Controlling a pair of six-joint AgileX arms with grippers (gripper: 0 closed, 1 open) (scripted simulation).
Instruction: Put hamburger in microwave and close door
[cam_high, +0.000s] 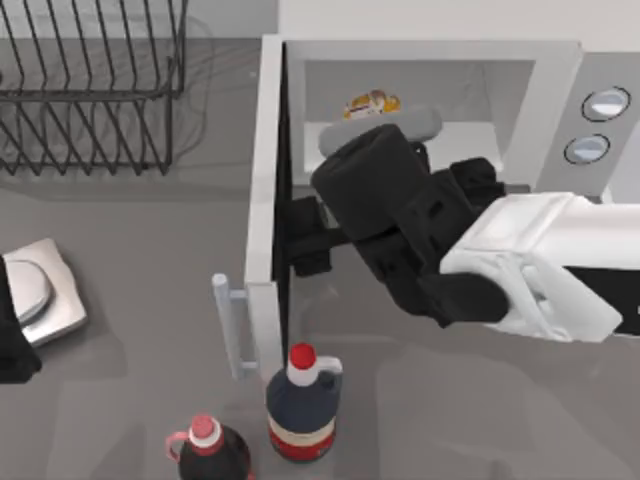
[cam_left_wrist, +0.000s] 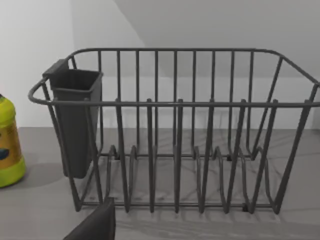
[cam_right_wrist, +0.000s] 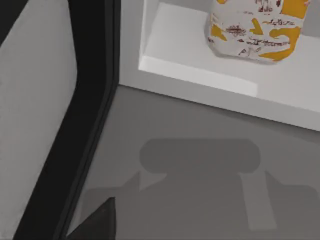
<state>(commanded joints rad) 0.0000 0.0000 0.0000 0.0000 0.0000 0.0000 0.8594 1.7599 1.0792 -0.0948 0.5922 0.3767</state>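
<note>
- The hamburger (cam_right_wrist: 255, 30) already sits inside the microwave (cam_high: 560, 70) cavity, on its pale floor toward the back; in the top view it peeks out as a cream and orange lump (cam_high: 372, 104) just beyond the right arm's wrist.
- The placing step therefore looks done, and the step in hand is judged to be closing the door (cam_high: 262, 200).
- The door stands wide open, swung out edge-on at the cavity's left side, with its pale bar handle (cam_high: 232, 325) pointing toward the near bottles.
- The right gripper (cam_high: 305, 235) reaches across the cavity mouth and lies close against the inner face of the open door; whether its fingers are open or closed cannot be told, and nothing appears between them.
- The right wrist view shows the door's dark inner edge (cam_right_wrist: 85, 115) beside the grey tabletop (cam_right_wrist: 200, 160) and the hamburger resting free in the cavity.
- The left arm is parked at the far left, its wrist camera facing the black wire rack (cam_left_wrist: 175, 130).
- The next move likely calls for getting to the door's outer side and pushing it rightward until shut.
- Two red-capped bottles (cam_high: 300, 405) stand just beside the handle, so the approach needs care.
</note>
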